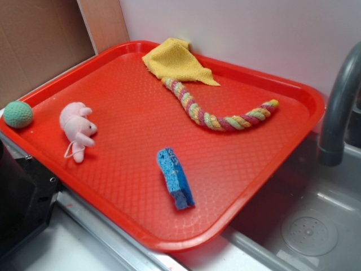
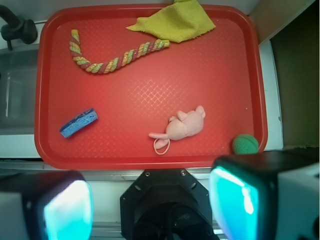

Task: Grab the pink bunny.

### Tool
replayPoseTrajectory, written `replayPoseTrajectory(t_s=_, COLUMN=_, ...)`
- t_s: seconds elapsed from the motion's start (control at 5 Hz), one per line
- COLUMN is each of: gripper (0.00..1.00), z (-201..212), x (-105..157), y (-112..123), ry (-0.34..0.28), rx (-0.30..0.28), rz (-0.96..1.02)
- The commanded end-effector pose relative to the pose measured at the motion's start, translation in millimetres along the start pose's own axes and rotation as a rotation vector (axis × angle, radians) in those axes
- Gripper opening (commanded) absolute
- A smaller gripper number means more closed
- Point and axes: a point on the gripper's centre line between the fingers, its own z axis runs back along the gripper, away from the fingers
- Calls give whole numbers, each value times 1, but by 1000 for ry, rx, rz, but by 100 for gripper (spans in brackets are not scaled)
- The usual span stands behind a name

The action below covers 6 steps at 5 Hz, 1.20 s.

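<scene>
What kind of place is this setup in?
Probably a kitchen-sink mock-up: a grey curved faucet stands over a steel sink basin, beside a red plastic tray holding a blue sponge and a pale-pink plush bunny.

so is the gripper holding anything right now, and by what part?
Nothing is held. The gripper is open, with nothing between its fingers, and sits off the tray. The pink bunny lies untouched on the tray.
</scene>
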Motion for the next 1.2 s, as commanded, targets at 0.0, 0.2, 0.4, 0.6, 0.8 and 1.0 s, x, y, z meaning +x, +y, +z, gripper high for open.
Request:
replayPoseTrajectory(t_s=0.0, gripper=100, z=0, x=0, y=0, ry=0, rx=0, rz=0)
replayPoseTrajectory(t_s=0.2, gripper=100, z=-47, x=-16, y=39, ry=45, rx=88, rz=226)
replayPoseTrajectory(t_s=0.4, gripper=100, z=-67, x=-24, y=56, ry=6, rx=101, rz=475)
replayPoseTrajectory(t_s=0.6, gripper=100, z=-85, x=-17, y=66, ry=-18, rx=97, rz=683)
replayPoseTrajectory(t_s=0.8, gripper=100, z=-124, x=0, y=79, ry=-5, rx=47, rz=743)
replayPoseTrajectory(t_s=1.0, gripper=100, z=-160, x=22, y=90, ry=-6, rx=19, rz=623)
